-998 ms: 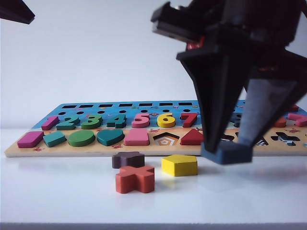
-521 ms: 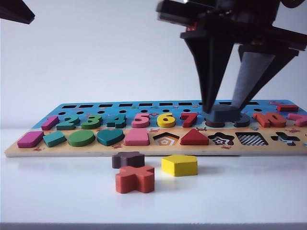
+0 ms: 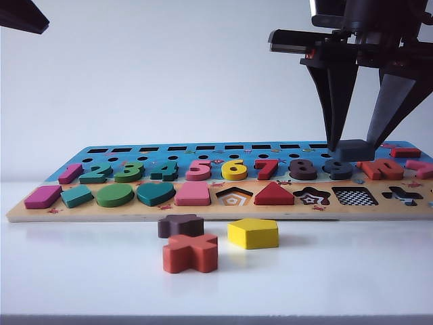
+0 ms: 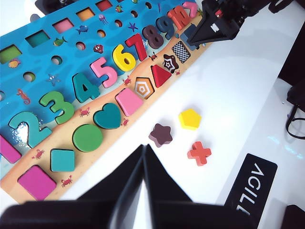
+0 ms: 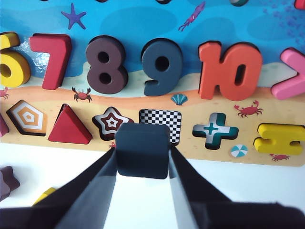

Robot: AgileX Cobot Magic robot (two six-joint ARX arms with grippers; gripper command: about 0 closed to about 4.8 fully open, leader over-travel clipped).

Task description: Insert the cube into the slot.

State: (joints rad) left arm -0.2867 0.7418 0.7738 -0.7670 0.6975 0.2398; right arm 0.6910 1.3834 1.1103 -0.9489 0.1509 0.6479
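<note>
The right tool (image 5: 142,157) pinches the flat dark navy-blue square wooden cube with rounded corners (image 5: 142,150) between its two black fingers, one pressed on each opposite side edge. In the exterior view the right tool (image 3: 356,150) hangs above the right part of the long wooden puzzle board (image 3: 203,211), fingers pointing down, and the cube (image 3: 353,150) is clear of the board, held in the air with its broad face level. Being square, it has no long axis; its edges look roughly in line with the board's rows. From the right wrist view the cube sits just in front of the square rounded-corner slot with the black-and-white checkerboard bottom (image 5: 162,123), covering that slot's near edge; the slot (image 3: 355,196) lies between the star-patterned recess (image 3: 311,197) and the cross-shaped recess (image 3: 404,195).

The left tool (image 4: 143,164) is raised over the near left side of the white surface (image 3: 338,277), well apart from the cube; its two dark fingers are pressed together at the tips and carry nothing.

On the surface in front of the board lie a dark brown wooden star piece (image 3: 180,225), an orange-red wooden cross piece (image 3: 191,252) and a yellow wooden pentagon piece (image 3: 253,233).
</note>
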